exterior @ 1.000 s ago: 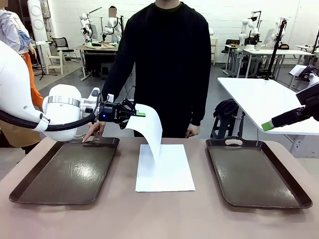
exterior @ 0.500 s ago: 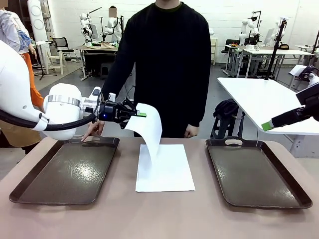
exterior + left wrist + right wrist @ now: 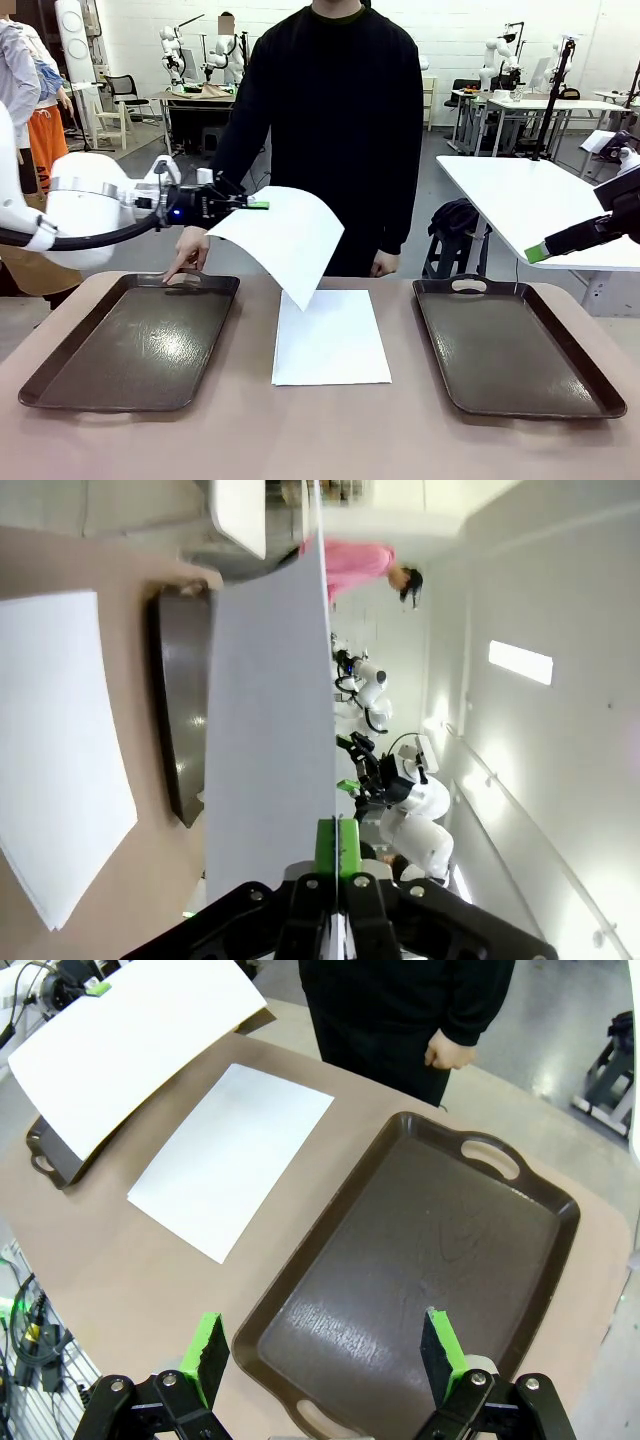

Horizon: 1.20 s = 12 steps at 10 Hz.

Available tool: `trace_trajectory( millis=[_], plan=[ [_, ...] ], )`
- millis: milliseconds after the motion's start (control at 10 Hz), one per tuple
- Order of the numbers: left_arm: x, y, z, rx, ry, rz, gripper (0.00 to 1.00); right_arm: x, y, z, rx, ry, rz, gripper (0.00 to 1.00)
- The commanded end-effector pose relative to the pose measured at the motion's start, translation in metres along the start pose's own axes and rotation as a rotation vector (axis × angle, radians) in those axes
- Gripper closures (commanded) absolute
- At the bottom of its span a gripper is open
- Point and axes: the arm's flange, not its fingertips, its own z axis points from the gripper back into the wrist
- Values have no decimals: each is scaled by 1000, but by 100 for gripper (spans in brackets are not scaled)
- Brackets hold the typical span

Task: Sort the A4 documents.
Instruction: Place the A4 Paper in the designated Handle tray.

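My left gripper [image 3: 256, 204] is shut on the edge of a white A4 document [image 3: 288, 242], which hangs tilted in the air between the left tray and the table's middle. In the left wrist view the green fingertips [image 3: 337, 845] pinch the sheet's edge [image 3: 265, 710]. A second A4 document [image 3: 330, 338] lies flat on the table between the trays, also seen from the right wrist [image 3: 230, 1155]. My right gripper [image 3: 322, 1352] stands open and holds nothing, high over the right tray's near end [image 3: 420, 1260]; from the front it sits at the far right [image 3: 540, 250].
Two dark brown handled trays lie on the brown table, one left [image 3: 130, 345] and one right [image 3: 515, 345]; no papers lie in them. A person in black stands at the far side, one hand [image 3: 185, 265] resting on the left tray's far handle.
My left gripper has drawn back to the left and slightly up with the sheet. The sheet has swung from a hanging curl to a flatter, wider tilt. The right arm has stayed still.
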Motion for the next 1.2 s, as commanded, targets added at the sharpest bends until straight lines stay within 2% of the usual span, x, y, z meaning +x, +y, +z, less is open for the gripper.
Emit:
trace_trajectory(
  millis=[0, 400, 700, 1100],
  plan=[
    [-26, -8, 38, 84, -96, 18, 99, 0, -1, -1, 16, -6, -3, 0],
    [-55, -1, 103, 300, -133, -124, 99, 0, -1, -1, 16, -6, -3, 0],
    [-55, 10, 121, 323, -179, -156, 99, 0, -1, -1, 16, -6, -3, 0],
    [-54, 34, 136, 389, -206, -135, 99, 0, -1, -1, 16, -6, -3, 0]
  ],
)
